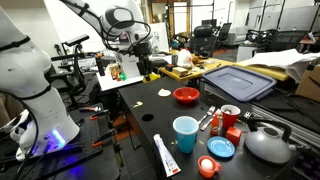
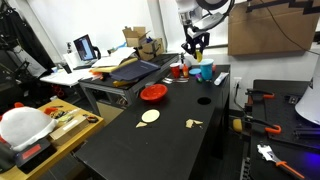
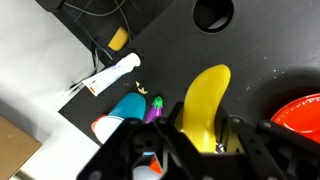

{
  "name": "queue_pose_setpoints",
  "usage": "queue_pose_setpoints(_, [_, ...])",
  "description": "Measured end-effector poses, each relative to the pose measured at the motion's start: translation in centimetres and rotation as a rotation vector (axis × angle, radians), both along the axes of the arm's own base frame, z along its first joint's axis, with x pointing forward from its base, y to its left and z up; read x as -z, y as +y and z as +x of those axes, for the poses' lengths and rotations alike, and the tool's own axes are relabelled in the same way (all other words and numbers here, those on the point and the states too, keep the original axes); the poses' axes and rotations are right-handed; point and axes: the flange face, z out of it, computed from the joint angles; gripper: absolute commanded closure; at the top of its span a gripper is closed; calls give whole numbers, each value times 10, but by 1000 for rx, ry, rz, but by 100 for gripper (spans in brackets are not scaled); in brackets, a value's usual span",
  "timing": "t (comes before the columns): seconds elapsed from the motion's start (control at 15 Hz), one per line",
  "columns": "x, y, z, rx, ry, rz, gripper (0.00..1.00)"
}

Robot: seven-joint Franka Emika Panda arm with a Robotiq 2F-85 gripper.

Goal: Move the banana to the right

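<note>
While the gripper [image 3: 205, 140] hangs above the black table [image 3: 250, 40], its jaws pinch one end of the banana [image 3: 205, 100], and most of the fruit sticks out unsupported. Risk, as I judge it: the smooth curved skin pivots or slips on a fast sideways move. The wrist view shows the red bowl [image 3: 300, 115], blue cup [image 3: 125, 108] and toothpaste tube [image 3: 115, 75] below, so a drop lands in clutter. Needs a slow traverse and a bare patch for set-down.
</note>
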Motion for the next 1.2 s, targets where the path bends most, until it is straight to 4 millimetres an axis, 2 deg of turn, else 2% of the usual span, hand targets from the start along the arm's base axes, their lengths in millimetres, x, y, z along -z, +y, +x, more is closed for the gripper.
queue_pose_setpoints(0.13, [0, 0, 0, 0, 0, 0, 70])
queue_pose_setpoints(0.2, [0, 0, 0, 0, 0, 0, 92])
queue_pose_setpoints(0.47, [5, -2, 2, 1, 13, 2, 92])
queue_pose_setpoints(0.6, [9, -13, 6, 22, 22, 5, 92])
queue_pose_setpoints(0.73, [10, -37, 9, 71, 23, 7, 92])
queue_pose_setpoints(1.0, [7, -110, 2, 228, 10, 17, 92])
queue_pose_setpoints(1.2, [8, -158, -6, 329, 3, 23, 92])
